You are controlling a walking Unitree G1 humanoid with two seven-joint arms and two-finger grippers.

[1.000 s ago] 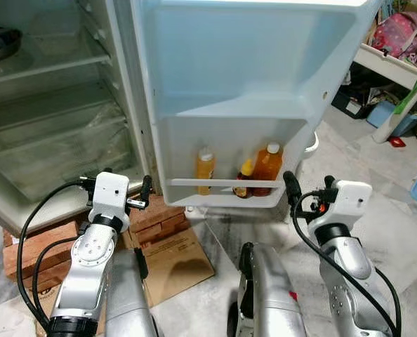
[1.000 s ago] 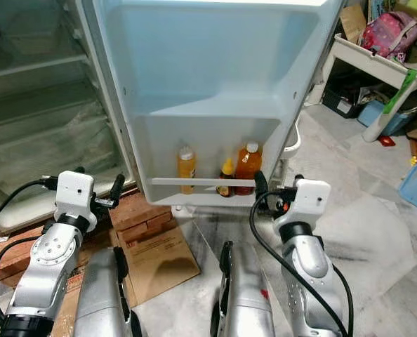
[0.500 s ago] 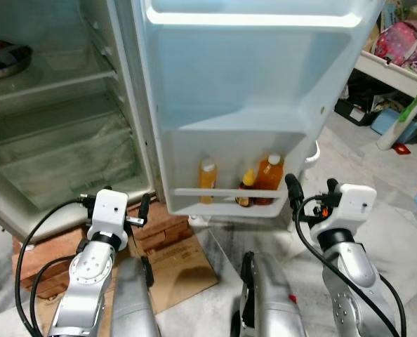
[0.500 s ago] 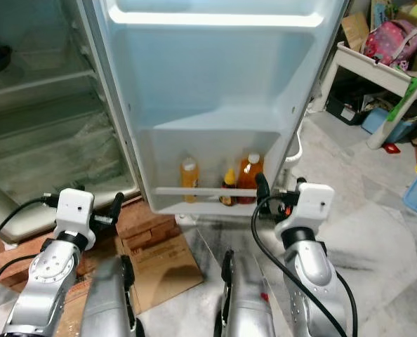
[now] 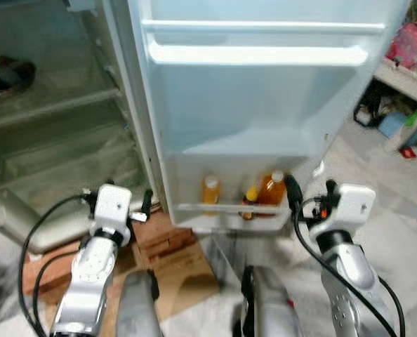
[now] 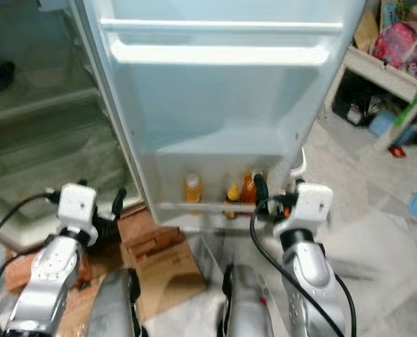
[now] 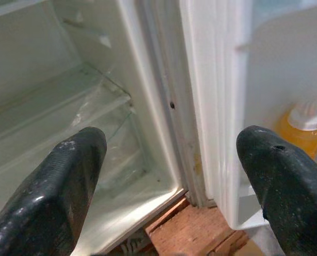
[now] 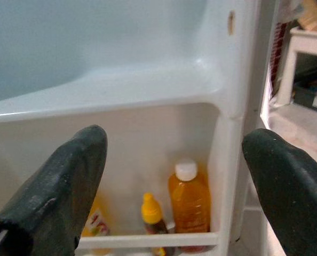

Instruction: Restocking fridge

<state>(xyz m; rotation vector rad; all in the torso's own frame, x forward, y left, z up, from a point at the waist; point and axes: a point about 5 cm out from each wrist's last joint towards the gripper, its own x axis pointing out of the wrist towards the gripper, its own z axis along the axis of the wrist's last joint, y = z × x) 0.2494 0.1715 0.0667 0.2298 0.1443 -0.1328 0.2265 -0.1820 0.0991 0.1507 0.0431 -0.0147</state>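
Note:
The fridge stands open, its door [image 5: 265, 105] swung out straight ahead of me. The door's bottom bin [image 5: 226, 208] holds three bottles: a yellow-orange one [image 5: 210, 192], a small dark one with a yellow cap [image 5: 250, 200] and a larger orange one [image 5: 272, 191]. My left gripper [image 5: 117, 195] is open and empty, raised before the hinge edge where the fridge body meets the door. My right gripper [image 5: 310, 191] is also open and empty, just short of the bin's right end. In the right wrist view the larger orange bottle [image 8: 188, 200] is framed between the black fingers [image 8: 68, 181].
Inside the fridge are bare glass shelves [image 5: 54, 116] and a dark pan [image 5: 8, 70] on the upper one. Bricks [image 5: 170, 235] and cardboard [image 5: 187, 270] lie under the fridge. A white table with a pink bag [image 5: 412, 45] stands at the right on the marble floor.
The whole picture has shifted down and blurred, so the camera has tilted up; the door's upper shelf now shows. Both grippers stay open and have risen a little.

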